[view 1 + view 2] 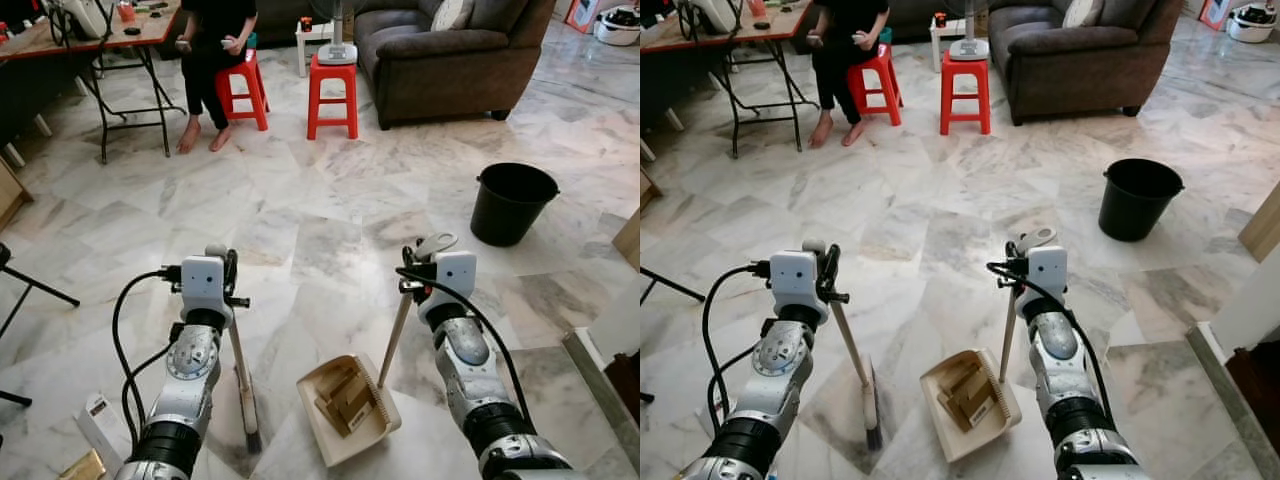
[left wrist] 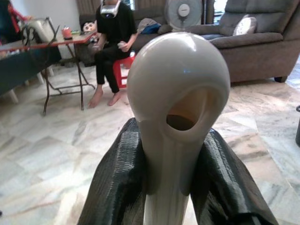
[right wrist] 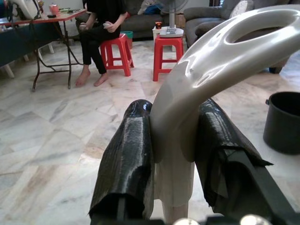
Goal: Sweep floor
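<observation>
On the marble floor [image 1: 300,200] just ahead of the robot, a cream dustpan [image 1: 345,408] lies flat with several brown cardboard scraps [image 1: 345,400] inside it. Its long pale handle [image 1: 394,340] rises up and to the right to the right tool [image 1: 425,262], whose two black fingers [image 3: 129,154] are clenched on either side of the handle below its looped end [image 3: 234,42]. To the left of the dustpan, well apart from it, the broom [image 1: 243,385] stands nearly upright with its dark bristles [image 1: 253,440] touching the floor. The left tool [image 1: 222,262] grasps the broom's stick near the top, its black fingers [image 2: 117,183] pressed against both sides just under the rounded cream knob [image 2: 178,79] with a hole through it.

Farther off to the right a black bucket [image 1: 512,202] stands on the floor. Beyond it is a brown sofa [image 1: 450,55], and beside the sofa two red stools [image 1: 332,92]; one carries the base of a standing fan [image 1: 338,40], and a person [image 1: 215,50] in black sits on the other, barefoot. At the far left stands a folding counter [image 1: 90,35] with clutter on top. A small white box [image 1: 98,425] and a brown item [image 1: 70,468] lie near the left arm.
</observation>
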{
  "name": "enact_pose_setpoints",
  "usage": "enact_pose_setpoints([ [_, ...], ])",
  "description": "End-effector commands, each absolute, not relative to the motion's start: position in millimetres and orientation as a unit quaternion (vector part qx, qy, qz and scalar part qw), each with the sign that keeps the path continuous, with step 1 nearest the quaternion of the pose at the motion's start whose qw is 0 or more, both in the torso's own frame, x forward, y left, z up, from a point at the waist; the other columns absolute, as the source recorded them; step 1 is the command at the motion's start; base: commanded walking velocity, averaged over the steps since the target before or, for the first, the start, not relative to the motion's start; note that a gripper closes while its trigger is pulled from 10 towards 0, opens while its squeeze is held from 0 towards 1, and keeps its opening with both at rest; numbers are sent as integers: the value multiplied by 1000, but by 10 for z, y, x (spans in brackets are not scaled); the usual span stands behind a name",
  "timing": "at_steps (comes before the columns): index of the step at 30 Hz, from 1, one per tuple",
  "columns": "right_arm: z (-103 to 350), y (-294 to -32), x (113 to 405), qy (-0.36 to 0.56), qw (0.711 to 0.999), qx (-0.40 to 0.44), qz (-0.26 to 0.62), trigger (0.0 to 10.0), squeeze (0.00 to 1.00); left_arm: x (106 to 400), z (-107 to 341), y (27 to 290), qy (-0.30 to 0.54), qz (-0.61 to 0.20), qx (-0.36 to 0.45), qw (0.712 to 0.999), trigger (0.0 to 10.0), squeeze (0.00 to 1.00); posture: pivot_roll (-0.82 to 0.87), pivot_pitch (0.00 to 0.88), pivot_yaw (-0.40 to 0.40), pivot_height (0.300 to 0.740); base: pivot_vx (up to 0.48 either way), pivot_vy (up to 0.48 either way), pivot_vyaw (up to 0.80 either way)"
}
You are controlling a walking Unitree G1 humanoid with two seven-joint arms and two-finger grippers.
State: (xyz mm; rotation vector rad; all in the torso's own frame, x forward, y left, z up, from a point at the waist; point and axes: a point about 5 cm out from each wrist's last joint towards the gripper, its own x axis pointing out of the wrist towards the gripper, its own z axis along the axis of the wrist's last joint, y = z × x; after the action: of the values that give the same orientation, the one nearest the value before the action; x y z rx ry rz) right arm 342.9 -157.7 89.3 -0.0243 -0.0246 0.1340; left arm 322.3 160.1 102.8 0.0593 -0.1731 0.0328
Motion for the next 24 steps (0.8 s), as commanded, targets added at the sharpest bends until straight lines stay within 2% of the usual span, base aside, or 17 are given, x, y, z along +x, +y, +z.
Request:
enact_pose_setpoints([
  [1,1025,-1536,3496,-34,996,-9,77,10000,0,3245,1102,1582,-108,22,21,994,10000,0,-160,0,-18,740,0,0,0],
  [24,910,-1613,3396,-28,998,11,57,10000,0,3189,1088,1620,-108,9,22,994,10000,0,-133,0,20,740,0,0,0],
])
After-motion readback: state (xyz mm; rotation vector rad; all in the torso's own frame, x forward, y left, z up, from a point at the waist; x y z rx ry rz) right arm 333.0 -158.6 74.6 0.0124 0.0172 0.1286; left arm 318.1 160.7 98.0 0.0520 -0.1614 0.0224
